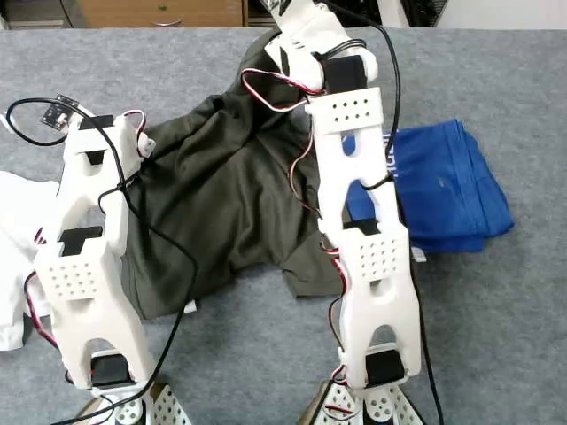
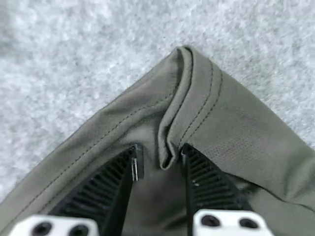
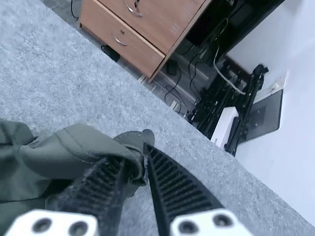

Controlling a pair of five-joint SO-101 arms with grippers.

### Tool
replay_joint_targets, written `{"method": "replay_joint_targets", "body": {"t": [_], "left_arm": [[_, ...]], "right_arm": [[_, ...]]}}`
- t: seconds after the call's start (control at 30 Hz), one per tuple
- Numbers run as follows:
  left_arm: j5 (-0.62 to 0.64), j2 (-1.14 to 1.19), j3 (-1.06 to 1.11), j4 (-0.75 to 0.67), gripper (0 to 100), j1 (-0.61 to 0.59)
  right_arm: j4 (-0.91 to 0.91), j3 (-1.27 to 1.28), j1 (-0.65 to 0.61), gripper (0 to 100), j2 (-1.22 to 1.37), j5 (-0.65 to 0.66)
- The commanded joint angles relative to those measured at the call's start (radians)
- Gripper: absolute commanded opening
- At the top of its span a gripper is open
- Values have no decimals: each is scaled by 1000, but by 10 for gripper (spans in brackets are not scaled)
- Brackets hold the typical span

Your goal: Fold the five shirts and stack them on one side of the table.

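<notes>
Matt cloth shirt (image 1: 213, 204), fuzzy table (image 1: 496, 336)

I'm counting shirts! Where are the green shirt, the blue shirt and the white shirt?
green shirt (image 1: 221, 204), high view, middle of its spread-out body.
blue shirt (image 1: 452, 186), high view, top face of the folded cloth.
white shirt (image 1: 16, 212), high view, the part at the picture's left edge.

1. Bare table (image 1: 505, 345) at the near right, outside my right arm (image 1: 368, 257), gives me open passage.
2. The folded blue shirt (image 1: 452, 190) blocks the right side farther out.
3. The olive shirt (image 1: 221, 204) fills the ground between my arms.
4. A white shirt (image 1: 13, 212) crowds my left arm (image 1: 80, 274) at the left edge.
5. A black cable (image 1: 192, 263) trails across the olive shirt.
</notes>
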Motion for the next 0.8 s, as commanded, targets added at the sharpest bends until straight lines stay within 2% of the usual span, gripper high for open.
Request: {"method": "replay_joint_targets", "body": {"t": [0.0, 0.17, 0.3, 0.57, 0.77], "left_arm": [[8, -7, -48, 14, 136, -21], [8, -4, -180, 170, 136, -34], [6, 2, -272, 241, 136, -32], [8, 7, -238, 169, 136, -25], [69, 7, -222, 172, 136, -25]], "right_arm": [[-15, -36, 5, 5, -7, -12], [-15, -36, 5, 5, -7, -12], [-15, -36, 5, 5, -7, -12], [-15, -36, 5, 5, -7, -12], [-15, -38, 5, 5, -7, -12]]}}
